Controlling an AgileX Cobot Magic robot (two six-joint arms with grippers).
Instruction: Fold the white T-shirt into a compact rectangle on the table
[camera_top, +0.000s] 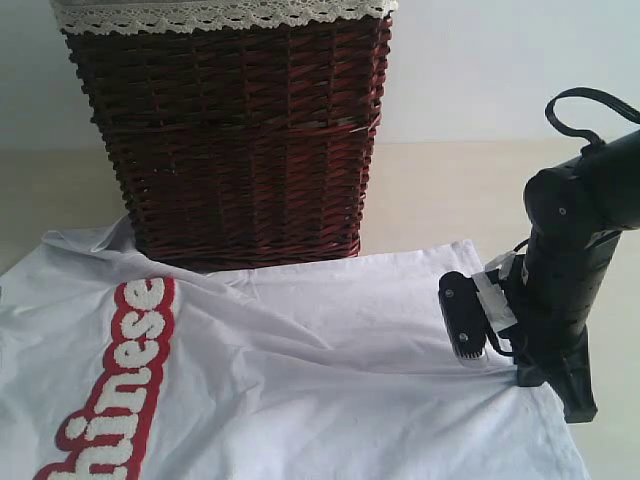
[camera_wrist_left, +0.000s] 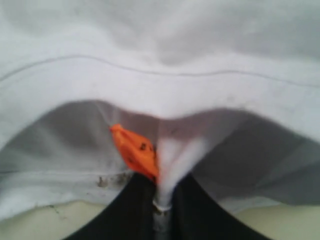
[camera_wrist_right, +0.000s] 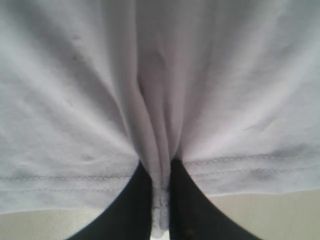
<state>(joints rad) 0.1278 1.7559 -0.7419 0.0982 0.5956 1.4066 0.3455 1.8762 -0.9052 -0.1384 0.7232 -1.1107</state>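
Right claw (camera_top: 548, 385), in the exterior view, sits low on the white T-shirt (camera_top: 330, 340), in front of the dark red wicker basket (camera_top: 240, 140) and out past its right corner. Creases in the cloth run toward it, though its grip is hard to read from this angle. The shirt lies spread on the pale worktop (camera_top: 450, 190) in front of the basket, its far edge touching the basket's base. Its fuzzy white letters (camera_top: 125, 380) outlined in red lie in front of the basket's left corner. White lace trim (camera_top: 220, 15) runs along the basket's rim. The left claw is outside this view. In the left wrist view, the left claw (camera_wrist_left: 162, 202) is clenched: its 2 black fingers (camera_wrist_left: 132, 210) pinch a narrow pleat of the shirt's bottom hem, and the orange label (camera_wrist_left: 134, 150) touches 1 of them. A strip of cream worktop shows beside the fingers, under the cloth's edge. In the right wrist view, the right claw is likewise clenched, its 2 dark fingers squeezing a gathered ridge of the shirt at its stitched hem (camera_wrist_right: 60, 177). Folds fan away from the pinch, and bare worktop shows just beyond the hem.
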